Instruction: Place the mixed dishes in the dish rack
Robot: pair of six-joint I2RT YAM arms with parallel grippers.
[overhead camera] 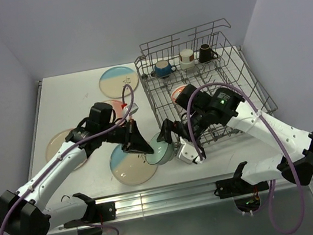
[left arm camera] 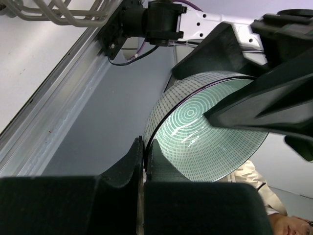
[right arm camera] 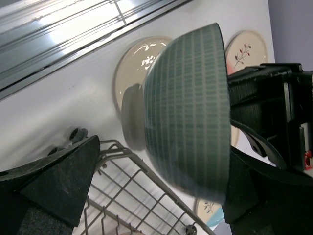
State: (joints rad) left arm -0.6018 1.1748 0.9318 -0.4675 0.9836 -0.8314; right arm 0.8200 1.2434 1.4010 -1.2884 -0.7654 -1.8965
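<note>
**Teal bowl betw both grippers, nr front of rack**

Teal bowl [overhead camera: 161, 152] off the desk, tipped on edge. Nr front edge, abt mid-width, just by rack's front-left corner and partly over front plate [overhead camera: 128, 169] (cream/blue).

L gripper [overhead camera: 148, 148] clamped on bowl's rim. Fingers [left arm camera: 124, 169] almost together w/ rim pinched betw them, plain in L wrist view.

R gripper [overhead camera: 170, 139] at bowl's opposite side, fingers [right arm camera: 63, 181] spread wide, one toward base, one toward mouth. Base-side finger clear of bowl w/ visible gap. Mouth-side finger close by rim; contact not tellable.

Rack [overhead camera: 247, 88] on right half of desk, from far edge down toward the front, nr right edge. Along its far side, in a row:
- blue mug [overhead camera: 163, 68]
- pale mug [overhead camera: 187, 59] w/ brown top
- dark mug [overhead camera: 206, 53]

Red bowl [overhead camera: 178, 93] in rack's left part, partly hidden by R arm.

Other plates flat on desk, left of rack:
- far plate [overhead camera: 118, 81], cream/blue, nr far edge, just beside rack's far-left corner
- left plate [overhead camera: 56, 144], pinkish, nr left edge, partly under L arm
- middle plate [overhead camera: 116, 105], pink-red, betw those two, mostly hidden behind L arm's wrist
</note>
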